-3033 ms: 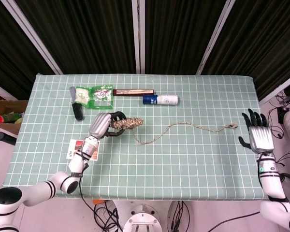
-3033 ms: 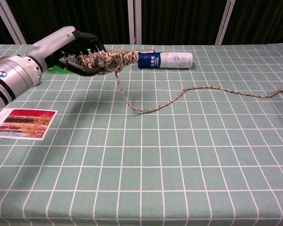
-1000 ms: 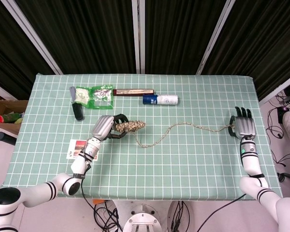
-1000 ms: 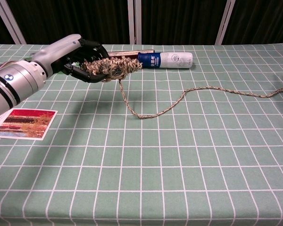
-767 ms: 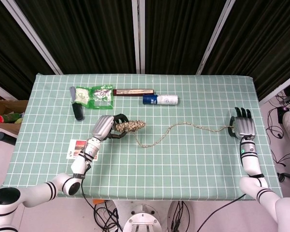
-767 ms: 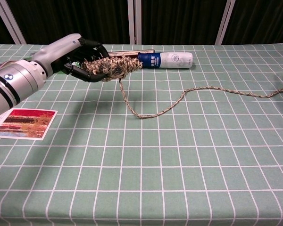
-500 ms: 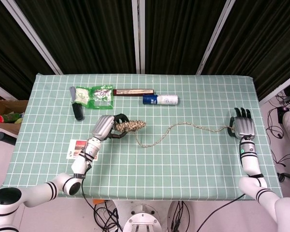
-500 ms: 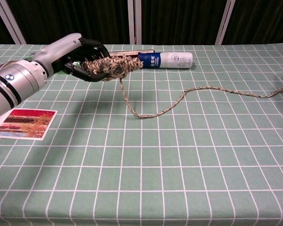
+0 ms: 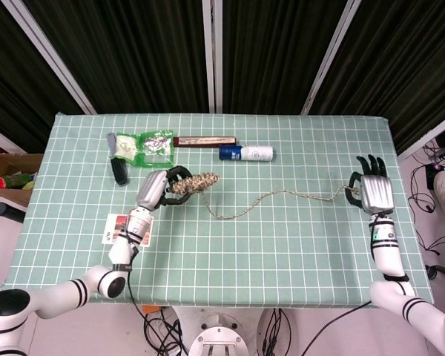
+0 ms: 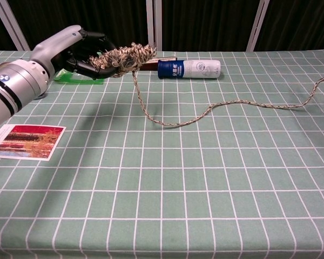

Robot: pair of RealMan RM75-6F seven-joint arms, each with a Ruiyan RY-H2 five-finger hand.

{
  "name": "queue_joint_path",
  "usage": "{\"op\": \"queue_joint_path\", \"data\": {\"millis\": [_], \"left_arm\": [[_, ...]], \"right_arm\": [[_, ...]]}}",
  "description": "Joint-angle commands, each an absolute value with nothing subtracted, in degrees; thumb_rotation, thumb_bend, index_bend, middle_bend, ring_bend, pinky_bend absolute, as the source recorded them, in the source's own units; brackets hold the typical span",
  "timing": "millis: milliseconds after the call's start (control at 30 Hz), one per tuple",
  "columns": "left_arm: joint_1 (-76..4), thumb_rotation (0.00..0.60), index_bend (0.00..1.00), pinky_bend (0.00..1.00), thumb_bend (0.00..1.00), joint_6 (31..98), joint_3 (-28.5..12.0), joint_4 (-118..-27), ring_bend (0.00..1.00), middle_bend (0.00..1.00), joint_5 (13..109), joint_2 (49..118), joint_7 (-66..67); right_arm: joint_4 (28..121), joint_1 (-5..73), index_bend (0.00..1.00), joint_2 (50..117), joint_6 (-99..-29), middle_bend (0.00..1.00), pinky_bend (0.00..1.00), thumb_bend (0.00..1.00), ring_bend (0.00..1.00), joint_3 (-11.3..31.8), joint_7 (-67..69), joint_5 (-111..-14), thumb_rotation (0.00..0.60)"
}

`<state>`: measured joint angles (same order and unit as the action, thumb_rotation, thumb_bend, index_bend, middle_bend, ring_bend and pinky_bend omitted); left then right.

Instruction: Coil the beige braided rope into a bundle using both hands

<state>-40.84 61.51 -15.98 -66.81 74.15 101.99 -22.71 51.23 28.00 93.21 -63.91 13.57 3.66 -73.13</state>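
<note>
The beige braided rope is partly wound into a bundle (image 9: 193, 183) (image 10: 128, 56), which my left hand (image 9: 154, 189) (image 10: 78, 49) grips and holds raised above the table. From the bundle the loose rope (image 9: 282, 195) (image 10: 232, 102) drops to the green checked cloth, curves across it and rises at its far end toward my right hand (image 9: 371, 191). That hand pinches the rope's end near the table's right edge, with the other fingers spread. In the chest view only a sliver of the right hand shows at the frame's right border.
A blue and white bottle (image 9: 246, 153) (image 10: 189, 68) lies behind the rope. A long brown box (image 9: 205, 140), a green packet (image 9: 150, 144) and a black object (image 9: 119, 172) lie at the back left. A photo card (image 9: 116, 226) (image 10: 26, 140) lies at the front left.
My left hand still holds the bundle raised. My right hand has taken hold of the rope's far end and raised it off the cloth.
</note>
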Motion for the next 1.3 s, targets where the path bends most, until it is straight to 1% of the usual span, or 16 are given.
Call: {"op": "queue_joint_path", "data": {"millis": [33,267,400,533,667,733,833,933,1067,1167,1300], "left_arm": [[-41.2,0.6,0.74,0.58,0.44,60.6,-18.1,-67.4,0.58,0.72,71.1,102.5,-20.9],[-43.4,0.6,0.74,0.58,0.44,59.5,-22.7,-68.6,0.58,0.73,64.7,103.6,-14.2],[-44.5,0.6,0.74,0.59,0.44,59.7,-23.9,-70.5,0.59,0.73,63.0,104.5,-11.0],[-46.3,0.6,0.75,0.6,0.44,59.9,-24.1,-71.4,0.6,0.74,62.3,106.9,-8.1],[-48.5,0.6,0.75,0.6,0.44,59.9,-24.7,-71.1,0.6,0.74,62.3,109.9,-7.0],[-49.2,0.6,0.75,0.6,0.44,59.6,-24.6,-71.0,0.6,0.74,62.7,110.9,-6.8],[-49.9,0.6,0.75,0.6,0.44,59.2,-23.4,-71.6,0.6,0.74,64.4,111.6,-6.9],[-49.9,0.6,0.75,0.6,0.44,58.3,-20.9,-72.9,0.6,0.74,67.7,111.1,-8.7],[-49.6,0.6,0.75,0.6,0.44,58.1,-16.4,-74.4,0.6,0.74,75.9,109.3,-15.7],[-49.8,0.6,0.75,0.61,0.44,59.1,-13.2,-74.5,0.6,0.74,82.9,107.4,-23.2],[-49.7,0.6,0.75,0.61,0.44,60.9,-10.2,-74.2,0.6,0.74,88.5,105.4,-33.1]], "right_arm": [[64.5,25.8,0.8,86.2,-70.8,0.16,0.0,0.53,0.0,12.8,3.3,-78.0,0.6],[83.2,25.1,0.82,80.4,-79.1,0.16,0.0,0.53,0.0,9.8,-5.7,-88.5,0.6],[91.5,26.5,0.82,78.9,-80.1,0.15,0.0,0.52,0.0,9.5,-11.6,-93.3,0.6],[98.7,29.3,0.83,78.3,-78.8,0.15,0.0,0.52,0.0,11.7,-17.7,-95.3,0.6],[104.6,33.3,0.84,78.0,-74.2,0.15,0.0,0.53,0.0,14.9,-21.2,-93.6,0.6],[106.1,35.1,0.85,78.2,-72.8,0.15,0.0,0.53,0.0,16.9,-22.4,-92.3,0.6],[106.9,38.1,0.86,79.1,-70.9,0.16,0.0,0.53,0.0,21.0,-24.0,-88.7,0.6],[106.7,41.3,0.86,80.0,-68.3,0.16,0.0,0.53,0.0,25.0,-25.0,-83.1,0.6],[104.4,45.6,0.87,81.3,-65.4,0.16,0.0,0.53,0.0,29.4,-26.6,-75.2,0.6],[102.0,47.9,0.88,82.3,-64.9,0.16,0.0,0.53,0.0,31.2,-27.8,-70.4,0.6],[99.1,48.8,0.88,82.7,-65.1,0.16,0.0,0.53,0.0,31.9,-27.4,-66.4,0.6]]}}
